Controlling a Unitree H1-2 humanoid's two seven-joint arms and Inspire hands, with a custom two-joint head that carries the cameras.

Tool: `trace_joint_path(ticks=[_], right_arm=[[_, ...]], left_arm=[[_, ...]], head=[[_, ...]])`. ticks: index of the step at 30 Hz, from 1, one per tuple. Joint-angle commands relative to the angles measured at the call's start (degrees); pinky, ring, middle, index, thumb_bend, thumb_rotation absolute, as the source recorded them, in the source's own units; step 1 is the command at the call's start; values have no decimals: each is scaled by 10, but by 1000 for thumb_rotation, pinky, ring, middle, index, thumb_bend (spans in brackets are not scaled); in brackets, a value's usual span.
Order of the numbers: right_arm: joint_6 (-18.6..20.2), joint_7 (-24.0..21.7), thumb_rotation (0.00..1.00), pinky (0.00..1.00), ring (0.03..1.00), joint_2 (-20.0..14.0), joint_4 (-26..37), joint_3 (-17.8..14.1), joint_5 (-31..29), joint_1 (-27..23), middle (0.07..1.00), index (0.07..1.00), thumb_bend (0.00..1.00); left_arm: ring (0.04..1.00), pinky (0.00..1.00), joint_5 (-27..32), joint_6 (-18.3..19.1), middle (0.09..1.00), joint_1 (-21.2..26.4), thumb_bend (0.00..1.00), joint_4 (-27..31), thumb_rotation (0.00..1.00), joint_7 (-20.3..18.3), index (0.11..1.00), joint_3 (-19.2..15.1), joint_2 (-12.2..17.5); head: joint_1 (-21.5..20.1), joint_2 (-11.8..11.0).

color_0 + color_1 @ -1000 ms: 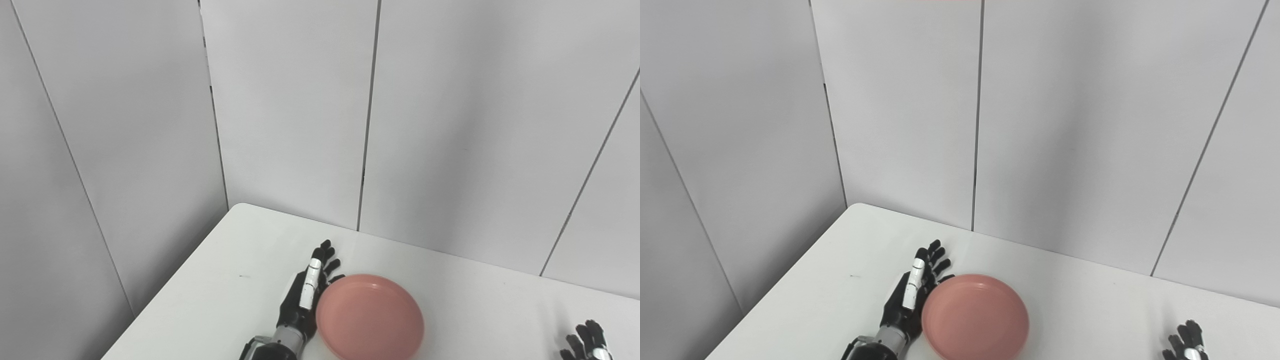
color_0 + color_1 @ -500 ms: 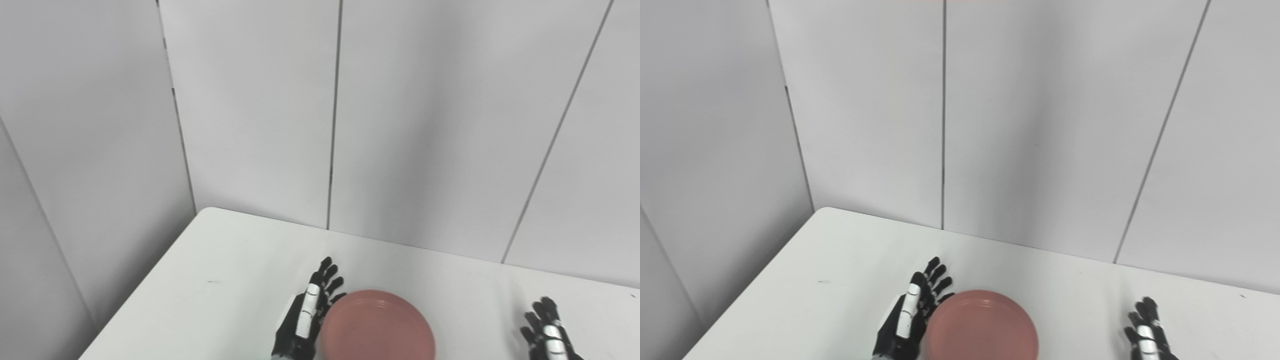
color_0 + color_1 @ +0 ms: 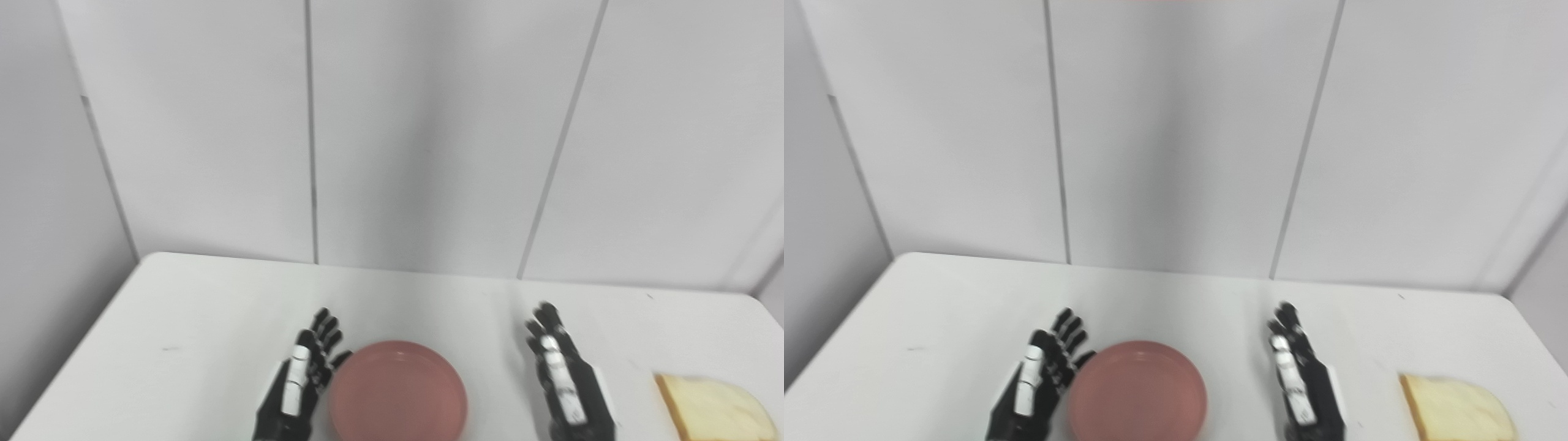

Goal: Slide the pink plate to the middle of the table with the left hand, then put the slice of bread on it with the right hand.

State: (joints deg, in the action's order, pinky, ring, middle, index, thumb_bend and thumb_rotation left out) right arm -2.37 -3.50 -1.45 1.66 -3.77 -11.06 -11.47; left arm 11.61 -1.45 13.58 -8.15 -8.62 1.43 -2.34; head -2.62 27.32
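Note:
The pink plate (image 3: 398, 395) lies low in the middle of the white table (image 3: 202, 312), empty. My left hand (image 3: 298, 380) stands edge-on against the plate's left rim, fingers straight and apart, holding nothing. To the right of the plate, with a gap between them, my right hand (image 3: 566, 383) is open too, fingers pointing away. The slice of bread (image 3: 713, 409) lies flat near the table's right edge, right of the right hand and apart from it.
Grey wall panels (image 3: 429, 135) close off the table's far side. The table's left edge (image 3: 73, 355) and right far corner (image 3: 750, 300) are both in view. Nothing else lies on the tabletop.
The camera has swung right, bringing the bread into view. The left hand stays against the plate's left rim, and the plate now sits nearer the table's middle.

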Motion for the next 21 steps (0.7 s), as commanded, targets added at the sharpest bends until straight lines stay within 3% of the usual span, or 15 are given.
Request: trace_joint_path(ticks=[1,8,11,21], right_arm=[[16,9,753,997,950,9,33,6,10,-17,961,943,651],[64,30,745,1000,949,27,75,16,22,-22,955,933,652],[79,36,750,1000,956,30,88,15,24,-26,958,932,639],[103,36,763,1000,956,22,120,13,14,-30,964,946,613]], left_arm=[[990,868,12,5,1000,3,787,32,1000,-11,990,3,1],[988,886,17,40,1000,-12,754,76,1000,-15,986,8,2],[991,934,17,48,1000,-16,754,84,1000,-17,983,12,2],[987,925,16,58,1000,-27,756,102,967,-12,979,19,-14]], head=[[-15,10],[-48,48],[-49,58],[-41,95]])
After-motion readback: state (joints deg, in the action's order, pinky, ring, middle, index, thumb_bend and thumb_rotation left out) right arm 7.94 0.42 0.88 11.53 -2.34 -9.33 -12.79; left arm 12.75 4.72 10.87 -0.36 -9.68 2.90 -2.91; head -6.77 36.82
